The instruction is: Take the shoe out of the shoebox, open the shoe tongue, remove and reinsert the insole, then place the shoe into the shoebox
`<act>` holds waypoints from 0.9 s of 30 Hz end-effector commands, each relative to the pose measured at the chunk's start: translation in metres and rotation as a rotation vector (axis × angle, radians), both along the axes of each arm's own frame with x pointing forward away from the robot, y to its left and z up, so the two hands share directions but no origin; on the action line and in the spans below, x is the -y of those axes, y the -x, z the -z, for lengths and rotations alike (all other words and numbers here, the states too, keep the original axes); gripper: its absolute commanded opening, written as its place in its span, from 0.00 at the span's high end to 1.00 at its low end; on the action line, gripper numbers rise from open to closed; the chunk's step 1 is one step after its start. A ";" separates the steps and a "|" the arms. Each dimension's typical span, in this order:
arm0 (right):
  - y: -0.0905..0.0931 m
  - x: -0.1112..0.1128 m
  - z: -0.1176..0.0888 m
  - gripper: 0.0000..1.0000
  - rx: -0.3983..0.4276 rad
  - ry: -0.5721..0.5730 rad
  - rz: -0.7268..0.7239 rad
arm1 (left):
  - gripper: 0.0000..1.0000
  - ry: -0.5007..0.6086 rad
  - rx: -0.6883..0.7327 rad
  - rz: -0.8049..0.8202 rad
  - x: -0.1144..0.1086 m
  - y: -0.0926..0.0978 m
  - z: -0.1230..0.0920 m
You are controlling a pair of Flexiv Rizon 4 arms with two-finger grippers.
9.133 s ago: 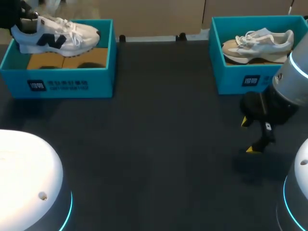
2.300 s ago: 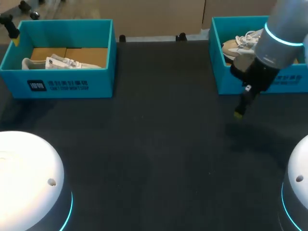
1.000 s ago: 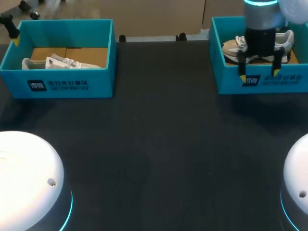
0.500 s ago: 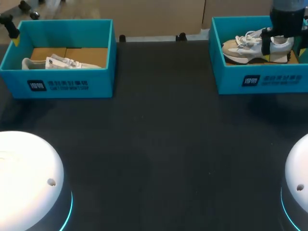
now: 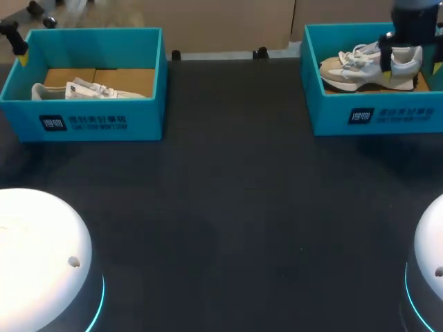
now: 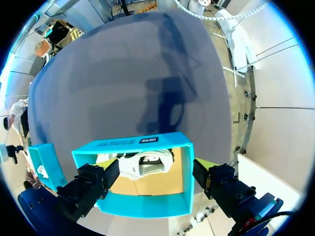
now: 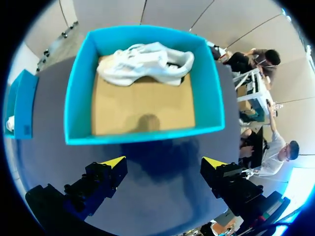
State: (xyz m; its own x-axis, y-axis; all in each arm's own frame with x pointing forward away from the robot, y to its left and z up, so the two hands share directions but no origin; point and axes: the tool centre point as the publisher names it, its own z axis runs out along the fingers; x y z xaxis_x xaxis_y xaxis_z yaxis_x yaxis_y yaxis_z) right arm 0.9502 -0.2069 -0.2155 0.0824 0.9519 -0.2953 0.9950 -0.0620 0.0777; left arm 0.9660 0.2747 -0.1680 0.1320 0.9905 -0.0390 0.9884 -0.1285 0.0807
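Carried earlier from the front wall of the right shoebox [image 5: 332, 119], at 1 o'clock, to above the heel of the beige shoe [image 5: 349, 68] inside it: right arm [image 5: 413, 21]. Right jaws spread wide, gripping nothing. Left jaws likewise spread and empty, by the far corner of the left shoebox [image 5: 138, 121] at 11 o'clock, white shoe [image 5: 90, 90] lying inside. Dark desk [image 5: 228, 207] beneath.

Left shoebox [image 5: 83, 119] far left, left shoe [image 5: 93, 90] inside, right shoebox [image 5: 360, 117] far right (right shoe [image 5: 353, 66] inside), my right gripper [image 5: 411, 62] above.
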 end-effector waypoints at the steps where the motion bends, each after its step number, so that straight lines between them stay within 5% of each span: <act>1: -0.044 0.015 0.004 0.00 -0.024 0.004 0.011 | 0.00 -0.003 0.001 0.001 0.000 0.000 0.000; 5: -0.076 0.038 0.020 0.00 -0.045 -0.095 -0.010 | 0.00 -0.003 0.001 0.001 0.000 0.000 0.000; 20: -0.076 0.038 0.020 0.00 -0.045 -0.095 -0.010 | 0.00 -0.003 0.001 0.001 0.000 0.000 0.000; 27: -0.130 0.066 0.020 0.00 0.027 0.022 -0.011 | 0.00 -0.003 0.001 0.001 0.000 0.000 0.000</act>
State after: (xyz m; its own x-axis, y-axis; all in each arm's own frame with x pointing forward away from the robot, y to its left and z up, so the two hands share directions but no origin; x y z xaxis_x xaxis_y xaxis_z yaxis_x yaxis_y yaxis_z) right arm 1.0566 -0.2705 -0.2323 0.0814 0.9470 -0.3108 0.9925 -0.0484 0.1123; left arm 0.9660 0.2747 -0.1680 0.1319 0.9905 -0.0386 0.9884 -0.1284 0.0808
